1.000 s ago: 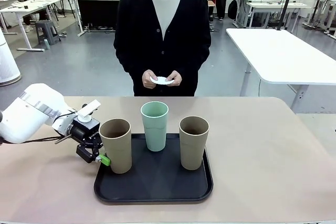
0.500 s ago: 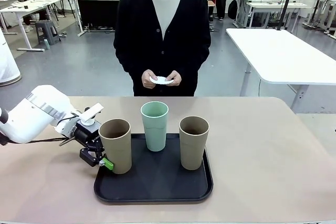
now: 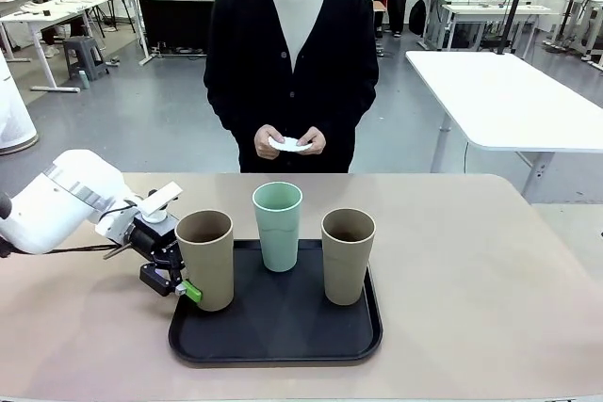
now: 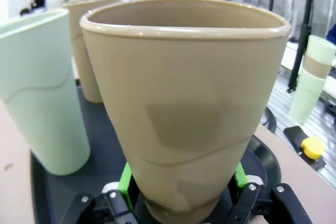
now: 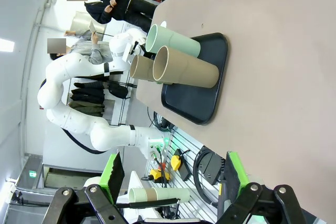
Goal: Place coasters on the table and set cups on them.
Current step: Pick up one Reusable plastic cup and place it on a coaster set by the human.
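The left end effector point(image 3: 187, 288) pinches the tan cup point(image 3: 207, 261) low on its wall, on the black tray point(image 3: 283, 345) at lower centre-left. It is best lifted straight up, to clear the tray lip and the green cup point(image 3: 277, 228). The right end effector point(image 5: 171, 178) stands spread. The coasters point(image 3: 290, 145) lie in the person's hands point(image 3: 268, 141), mid-frame, beyond the beige tabletop point(image 3: 471, 270). White tables point(image 3: 499, 91) stand behind.

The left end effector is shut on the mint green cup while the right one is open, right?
No, the left end effector is shut on a tan cup, as the left wrist view shows; the right end effector is open.
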